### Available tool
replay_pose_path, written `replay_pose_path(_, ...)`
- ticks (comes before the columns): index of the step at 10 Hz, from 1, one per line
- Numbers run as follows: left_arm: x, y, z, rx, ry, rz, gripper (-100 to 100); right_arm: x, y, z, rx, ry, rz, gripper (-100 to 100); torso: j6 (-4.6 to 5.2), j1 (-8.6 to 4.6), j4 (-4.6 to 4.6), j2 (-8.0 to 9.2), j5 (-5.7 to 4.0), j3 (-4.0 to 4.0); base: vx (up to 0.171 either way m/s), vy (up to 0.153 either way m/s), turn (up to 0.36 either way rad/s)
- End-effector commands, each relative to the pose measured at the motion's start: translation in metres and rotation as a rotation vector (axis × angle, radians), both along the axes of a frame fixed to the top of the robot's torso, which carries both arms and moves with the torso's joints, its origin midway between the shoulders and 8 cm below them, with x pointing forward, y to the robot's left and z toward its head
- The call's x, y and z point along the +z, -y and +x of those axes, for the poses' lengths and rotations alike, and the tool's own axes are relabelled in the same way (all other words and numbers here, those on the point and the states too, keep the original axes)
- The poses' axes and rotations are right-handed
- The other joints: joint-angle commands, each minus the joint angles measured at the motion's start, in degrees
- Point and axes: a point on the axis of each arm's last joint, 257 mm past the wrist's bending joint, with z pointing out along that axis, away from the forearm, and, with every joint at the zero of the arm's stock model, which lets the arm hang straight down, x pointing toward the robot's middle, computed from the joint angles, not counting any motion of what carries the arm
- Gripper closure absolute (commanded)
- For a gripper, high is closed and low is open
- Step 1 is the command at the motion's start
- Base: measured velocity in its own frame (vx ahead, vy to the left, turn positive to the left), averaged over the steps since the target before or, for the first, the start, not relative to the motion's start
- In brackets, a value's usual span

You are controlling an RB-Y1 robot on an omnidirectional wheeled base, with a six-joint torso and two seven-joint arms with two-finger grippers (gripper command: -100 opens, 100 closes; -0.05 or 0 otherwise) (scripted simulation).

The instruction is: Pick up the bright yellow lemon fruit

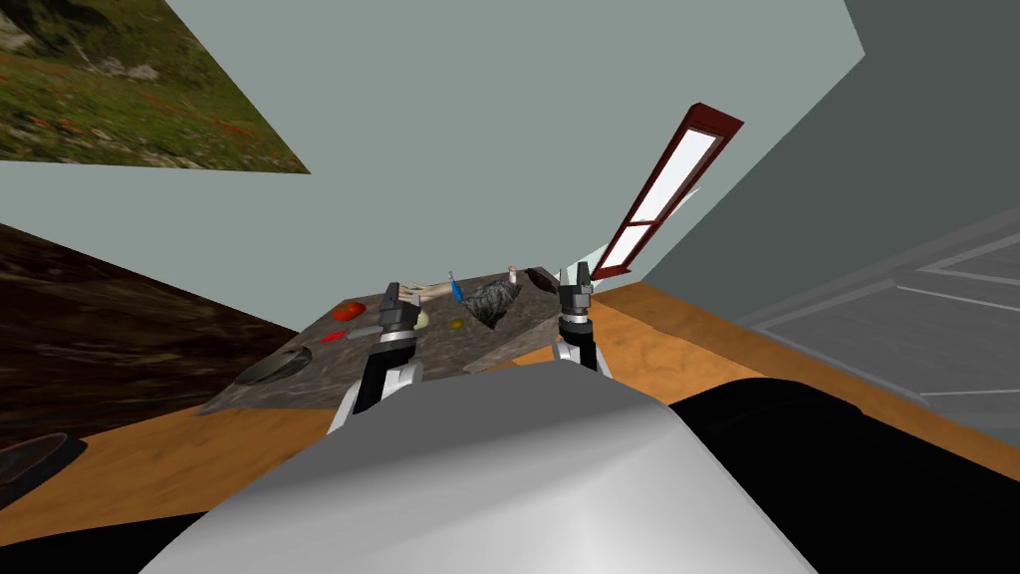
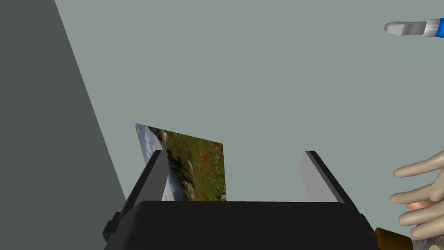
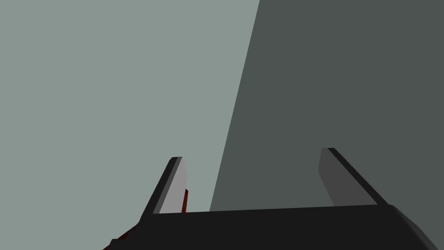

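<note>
counter [image 1: 299, 394]: right in front of me
lemon [image 1: 457, 324]: on it, between left tool [image 1: 398, 295] and basin [image 1: 490, 302]
tomato [image 1: 348, 311]: left of that tool

Lemon [image 1: 457, 324]: too small for you to tell its shape; your left gripper [image 1: 391, 293] partly hides a pale item [image 1: 423, 319].

head view down onto the table [image 1: 299, 394], wrist views up at walls [image 3: 108, 87] (left shares head's landscape picture [image 2: 197, 169])

left end effector [image 1: 390, 296]: raised, spread apart | right end effector [image 1: 576, 275]: raised, spread apart
</note>
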Motion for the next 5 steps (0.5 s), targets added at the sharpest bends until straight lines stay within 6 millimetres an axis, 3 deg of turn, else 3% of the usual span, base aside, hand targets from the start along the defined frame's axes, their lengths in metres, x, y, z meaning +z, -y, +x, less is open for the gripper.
replay_pose_path(1, -0.006, -0.011, 0.005, 0.025, -0.041, 0.02, -100, 0.0, 0.0, 0.0, 0.0, 0.0, 0.0, 0, 0.0, 0.0, 0.0, 0.0, 0.0, 0.0, -0.031, -0.069, -0.055)
replay_pose_path(3, -0.011, -0.021, 0.008, 0.049, -0.076, 0.036, -100, 0.0, 0.0, 0.0, 0.0, 0.0, 0.0, 0, 0.0, -0.02, -0.01, 0.0, 0.0, 0.0, -0.055, -0.081, -0.045)
replay_pose_path(5, -0.017, -0.044, 0.011, 0.103, -0.128, 0.068, -100, 0.0, 0.0, 0.0, 0.0, 0.0, 0.0, 0, 0.0, -0.01, 0.01, 0.07, 0.0, 0.03, -0.072, -0.102, -0.072)
